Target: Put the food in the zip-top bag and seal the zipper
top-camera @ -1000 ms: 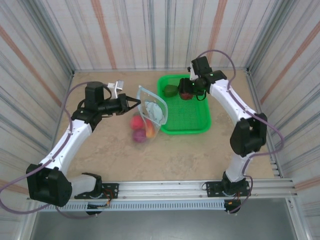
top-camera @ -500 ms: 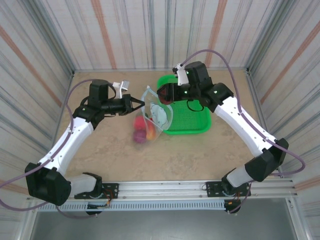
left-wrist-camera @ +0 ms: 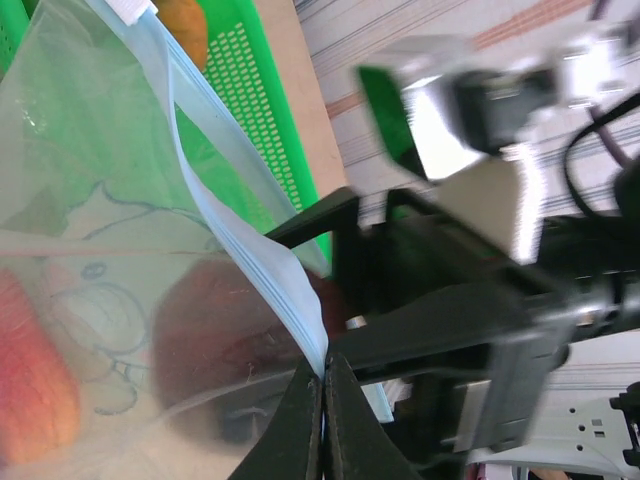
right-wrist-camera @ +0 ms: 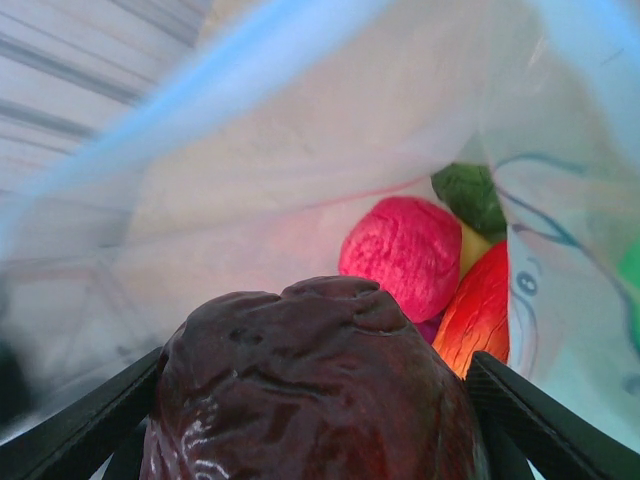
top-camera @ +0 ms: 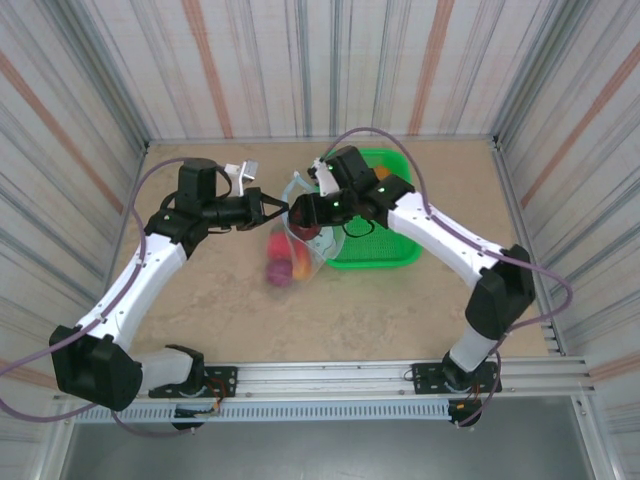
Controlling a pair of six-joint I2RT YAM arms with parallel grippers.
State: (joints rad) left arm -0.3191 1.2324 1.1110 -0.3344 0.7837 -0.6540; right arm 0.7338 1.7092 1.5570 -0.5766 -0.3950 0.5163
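Right gripper [right-wrist-camera: 310, 430]: fingers spread wide, clamped on dark maroon fruit [right-wrist-camera: 310, 370] at the bag mouth. Beyond it, inside the zip-top bag [top-camera: 308, 248]: magenta fruit [right-wrist-camera: 400, 255], orange piece [right-wrist-camera: 485, 300], green piece [right-wrist-camera: 470, 195]. Left gripper [left-wrist-camera: 322, 382]: fingers together, pinching zipper [left-wrist-camera: 245, 245]. Bag long axis runs near-to-far, mouth at the far end, just left of green basket [top-camera: 390, 252]. Bag print is a line drawing, no legible text.

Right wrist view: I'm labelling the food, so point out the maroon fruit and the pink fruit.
maroon fruit [right-wrist-camera: 310, 390]: right wrist view, glossy top surface.
pink fruit [right-wrist-camera: 400, 255]: right wrist view, rounded middle.
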